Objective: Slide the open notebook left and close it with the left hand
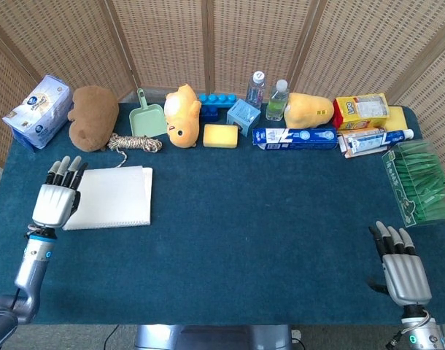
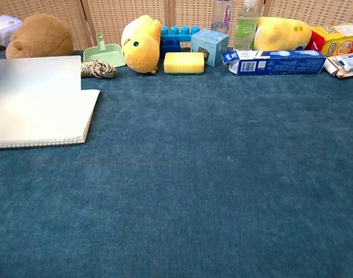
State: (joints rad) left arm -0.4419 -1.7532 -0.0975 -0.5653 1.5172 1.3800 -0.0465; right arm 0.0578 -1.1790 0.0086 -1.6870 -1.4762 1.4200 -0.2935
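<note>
Now the notebook lies at the left side of the blue table, nearly shut; in the chest view its top cover hangs a little above the pages, spiral edge toward the front; the left hand lies flat over the notebook's left edge, fingers stretched out and pointing toward the back of the table, holding nothing; whether the palm presses the cover I cannot tell. Behind the notebook sit a coil of rope, a brown soft toy, a green dustpan and a yellow soft toy; a yellow sponge and a blue toothpaste box lie further right along the back row. At the front right corner the right hand rests apart from everything, fingers straight and slightly spread, gripping nothing.
</note>
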